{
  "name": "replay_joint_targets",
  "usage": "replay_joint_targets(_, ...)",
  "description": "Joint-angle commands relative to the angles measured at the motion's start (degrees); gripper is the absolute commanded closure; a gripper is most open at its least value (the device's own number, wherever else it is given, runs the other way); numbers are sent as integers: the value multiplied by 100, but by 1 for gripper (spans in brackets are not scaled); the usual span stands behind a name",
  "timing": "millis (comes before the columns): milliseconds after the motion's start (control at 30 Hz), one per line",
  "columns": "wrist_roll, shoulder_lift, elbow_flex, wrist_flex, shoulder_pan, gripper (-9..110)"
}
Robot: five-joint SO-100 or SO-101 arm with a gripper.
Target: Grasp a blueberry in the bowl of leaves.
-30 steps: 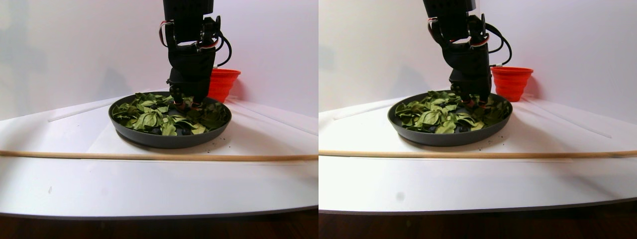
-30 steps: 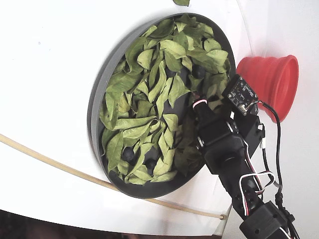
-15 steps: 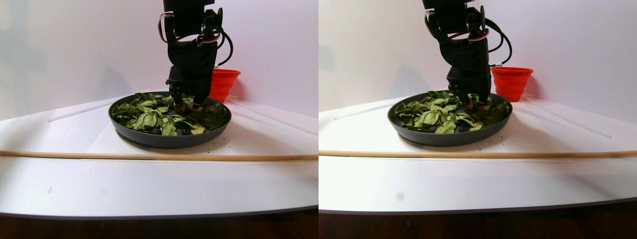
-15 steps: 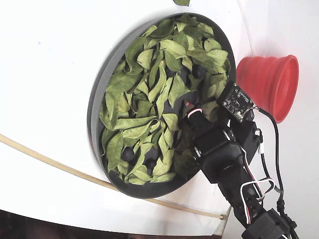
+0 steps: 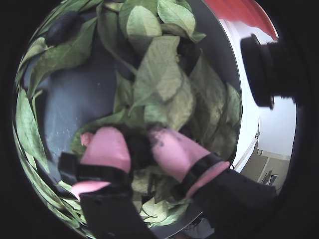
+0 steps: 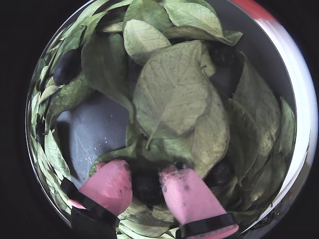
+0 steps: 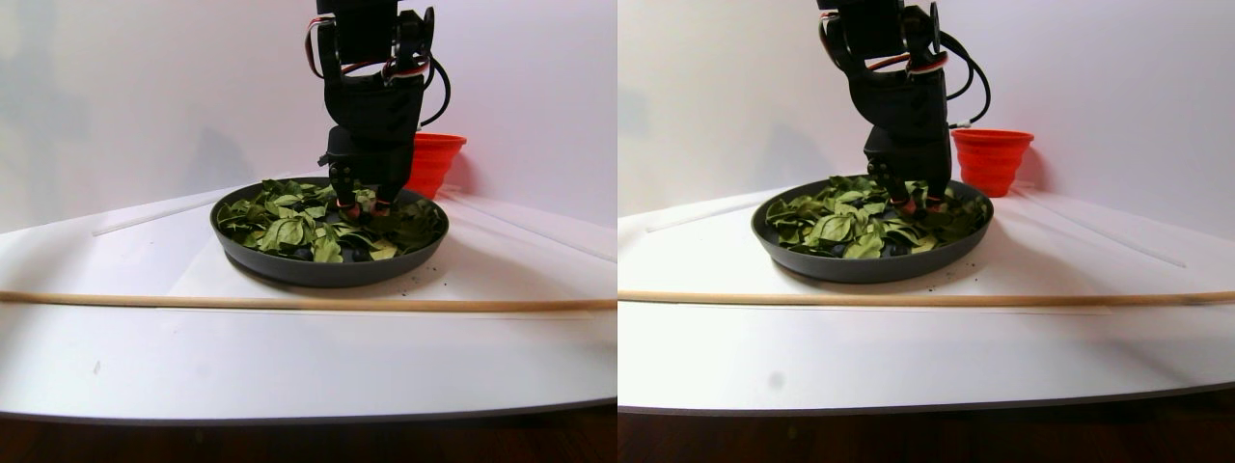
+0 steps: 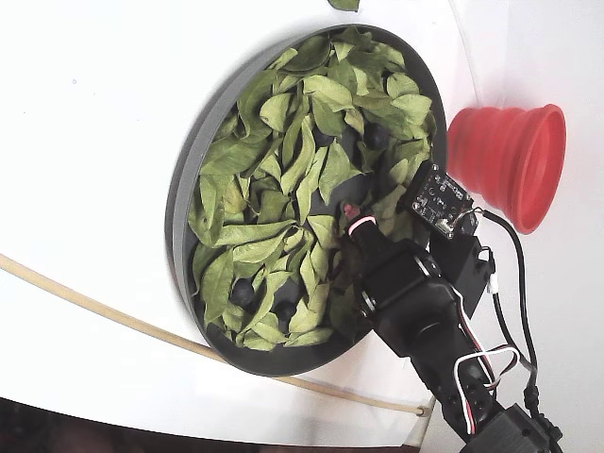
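While veined leaves (image 6: pixel 172 94) curl | pink-padded tool (image 6: pixel 147 184) pinches round dark blueberry (image 6: pixel 147 187)

I see a white tabletop (image 7: pixel 289 357) against a plain pale wall (image 7: pixel 145 87), with dark flooring (image 7: pixel 289 444) below its edge.
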Motion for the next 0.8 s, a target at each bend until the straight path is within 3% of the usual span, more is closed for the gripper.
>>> replay_joint_targets(0, -105, 668, -62, -132, 79, 92)
replay_joint_targets(767, -677, 1345, -114, -308, 132, 92)
